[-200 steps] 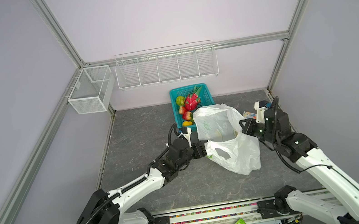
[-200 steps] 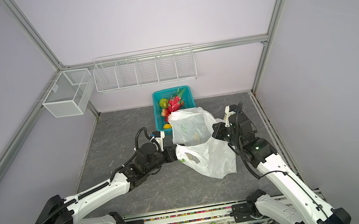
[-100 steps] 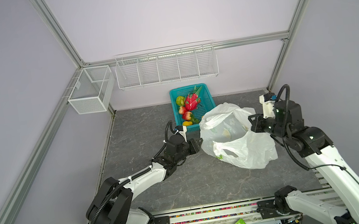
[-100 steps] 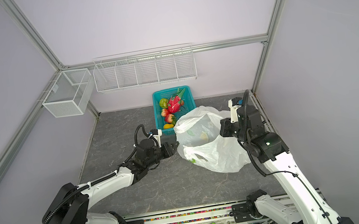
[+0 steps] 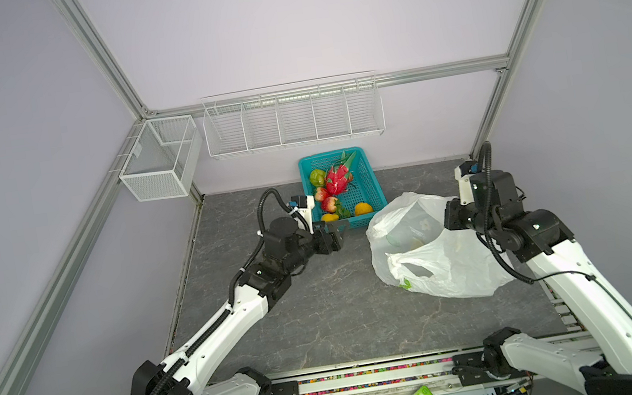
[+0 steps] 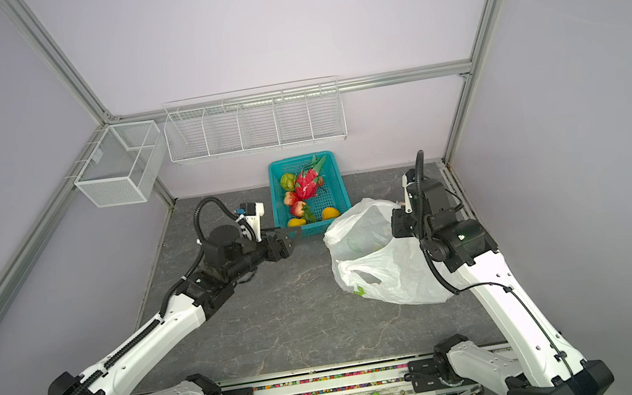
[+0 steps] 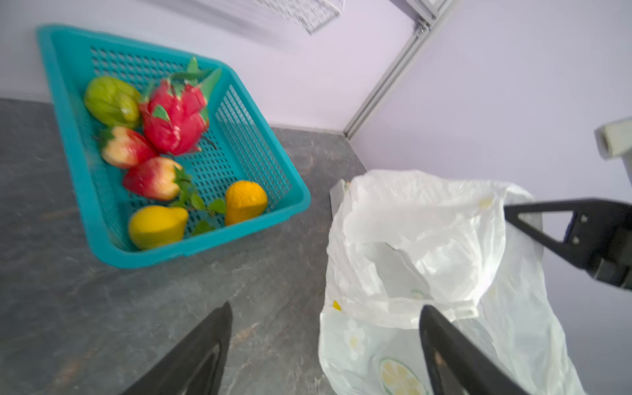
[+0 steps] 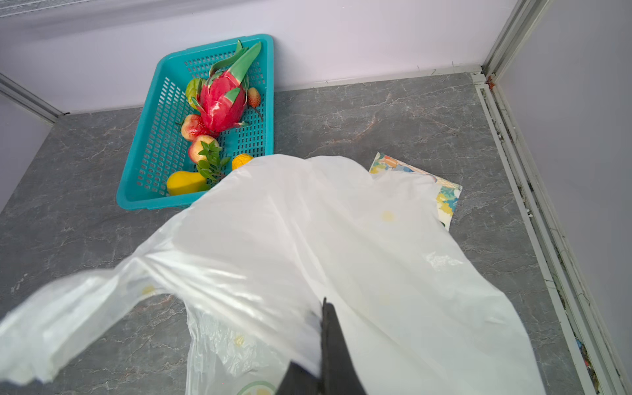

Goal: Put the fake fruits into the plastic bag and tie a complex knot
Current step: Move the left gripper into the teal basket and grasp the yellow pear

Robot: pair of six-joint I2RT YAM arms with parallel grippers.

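Left wrist view: left gripper [image 7: 325, 309] jaws spread, now backed off the plastic bag [image 7: 410, 239], lower right | right gripper [image 8: 325, 314] clenched on the bag's rim | fake fruits [image 7: 171, 126] all in teal basket [image 7: 63, 102], upper left | likely fruit pickup next

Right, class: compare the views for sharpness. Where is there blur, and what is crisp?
Left wrist view: the teal basket and its strawberries are smeared, as from motion. Right wrist view: the dragon fruit is crisp, the near edge of the plastic bag soft. Both top views: sharp throughout, evenly lit, no glare.
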